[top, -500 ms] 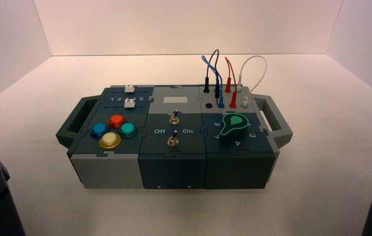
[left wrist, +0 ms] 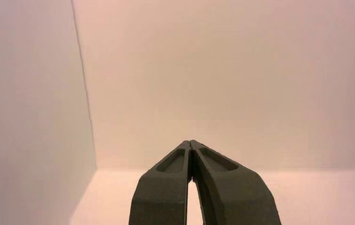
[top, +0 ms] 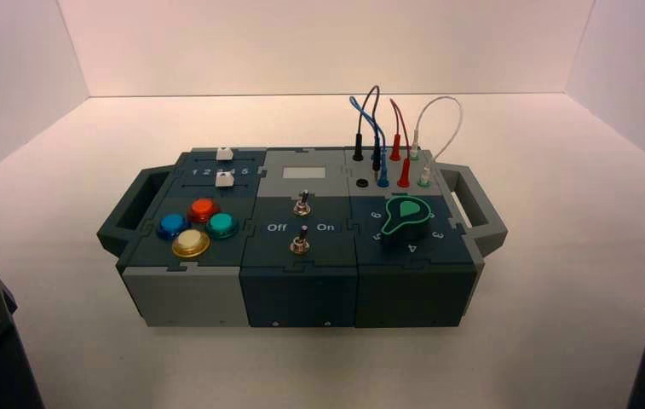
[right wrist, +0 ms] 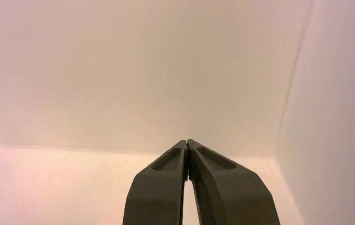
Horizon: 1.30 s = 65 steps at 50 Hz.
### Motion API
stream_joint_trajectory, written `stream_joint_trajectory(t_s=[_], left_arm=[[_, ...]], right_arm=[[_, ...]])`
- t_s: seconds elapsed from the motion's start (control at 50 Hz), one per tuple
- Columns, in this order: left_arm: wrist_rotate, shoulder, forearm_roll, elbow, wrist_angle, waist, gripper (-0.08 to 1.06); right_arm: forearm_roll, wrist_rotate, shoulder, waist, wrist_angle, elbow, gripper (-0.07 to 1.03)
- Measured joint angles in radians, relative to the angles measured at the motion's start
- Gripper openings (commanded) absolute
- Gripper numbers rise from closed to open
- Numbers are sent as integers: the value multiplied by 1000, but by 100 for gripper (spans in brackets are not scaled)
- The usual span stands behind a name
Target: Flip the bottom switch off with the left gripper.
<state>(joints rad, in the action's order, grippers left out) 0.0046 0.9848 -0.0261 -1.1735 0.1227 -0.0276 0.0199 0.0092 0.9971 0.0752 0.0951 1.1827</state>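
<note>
The left gripper (left wrist: 190, 141) waits at the near left, well apart from the box (top: 298, 294), its 2 fingertips together, with nothing between them. The right gripper (right wrist: 187, 141) is parked at the near right, its 2 fingertips also together. The bottom switch (top: 300, 244) sits on the box's middle panel, near side, below the other switch (top: 302, 207).

White tabletop (top: 322, 366) w/ a dark blue & grey box (top: 302, 294) sitting directly on it. Surface extends L & R of box, behind it & in front too.
</note>
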Motion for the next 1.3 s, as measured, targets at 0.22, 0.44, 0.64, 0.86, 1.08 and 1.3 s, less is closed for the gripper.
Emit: stream_joint_trajectory(t_s=[0.22, 0.44, 0.64, 0.86, 1.08, 1.3], left_arm=[[2, -20, -8, 61, -253, -141, -3], [-14, -89, -57, 103, -476, -344, -3], [-37, -192, -121, 144, -660, -414, -3], [-54, -268, -215, 202, -834, -471, -3], [-107, -275, -264, 212, -864, -552, -3], [-156, -282, -282, 210, -899, -603, -3]], right_arm=[[0, 2, -41, 74, -166, -46, -2], [-21, 8, -133, 181, -347, -98, -2], [-74, 15, -258, 215, -492, -149, -2], [-132, 15, -339, 259, -617, -173, -2], [-236, 14, -407, 285, -724, -173, -2], [-273, 14, -505, 291, -787, -175, -2]])
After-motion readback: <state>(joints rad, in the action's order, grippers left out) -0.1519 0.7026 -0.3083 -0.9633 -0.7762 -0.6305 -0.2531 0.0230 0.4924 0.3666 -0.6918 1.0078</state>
